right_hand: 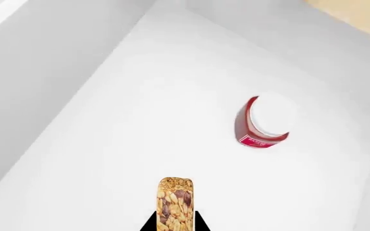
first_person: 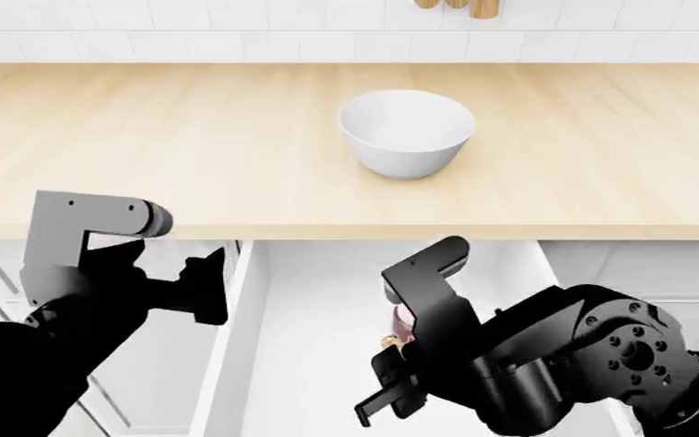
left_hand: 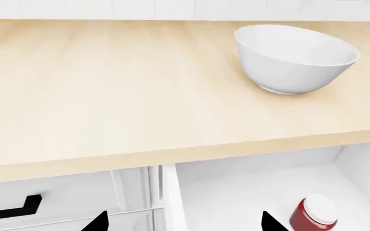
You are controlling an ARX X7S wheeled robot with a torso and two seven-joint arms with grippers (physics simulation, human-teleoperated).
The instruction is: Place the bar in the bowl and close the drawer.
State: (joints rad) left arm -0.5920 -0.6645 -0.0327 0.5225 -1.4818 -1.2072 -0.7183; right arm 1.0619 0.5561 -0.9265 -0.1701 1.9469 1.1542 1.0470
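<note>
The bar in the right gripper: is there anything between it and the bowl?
Only the countertop edge, above the open drawer. The right gripper holds the bar low inside; the bowl stands on top. The red jar stands aside.

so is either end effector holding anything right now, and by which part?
The right end effector grips the granola bar by its near end, above the open drawer. The left end effector is open, holding nothing.

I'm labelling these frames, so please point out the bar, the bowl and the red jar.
bar [right_hand: 175, 202]: right wrist view, middle of its grainy top face.
bowl [first_person: 406, 146]: head view, front of its outer wall.
red jar [right_hand: 257, 118]: right wrist view, on its white lid.
</note>
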